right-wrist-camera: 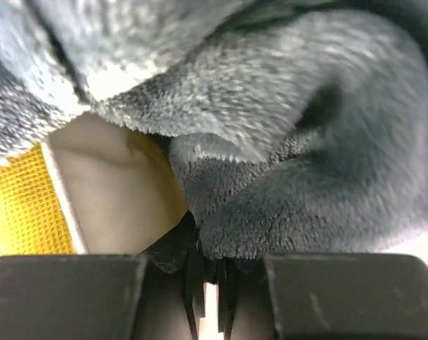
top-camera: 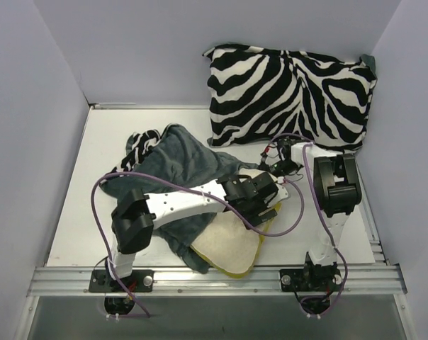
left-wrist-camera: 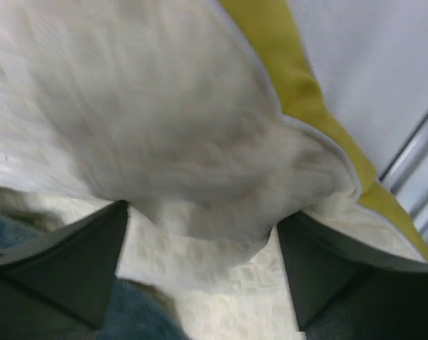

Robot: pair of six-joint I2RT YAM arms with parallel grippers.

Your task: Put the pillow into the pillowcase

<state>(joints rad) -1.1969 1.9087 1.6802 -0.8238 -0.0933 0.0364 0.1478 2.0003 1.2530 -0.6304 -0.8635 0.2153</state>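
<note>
The cream-yellow pillow (top-camera: 228,246) lies at the table's near middle, its far part under the grey-teal pillowcase (top-camera: 178,163). A zebra-print flap of the pillowcase shows at its far left. My left gripper (top-camera: 268,197) reaches over the pillow. In the left wrist view this gripper (left-wrist-camera: 200,241) stands open, its dark fingers (left-wrist-camera: 65,262) wide apart, with dimpled pillow cloth (left-wrist-camera: 164,127) bulging between them. The right gripper (right-wrist-camera: 210,265) is shut on a plush fold of the pillowcase (right-wrist-camera: 306,142), with the pillow (right-wrist-camera: 115,191) just to its left.
A plump zebra cushion (top-camera: 292,92) leans on the back wall at the far right. White walls close in the table (top-camera: 79,198) on three sides. A metal rail (top-camera: 214,280) runs along the near edge, close to the pillow's yellow border (left-wrist-camera: 299,78).
</note>
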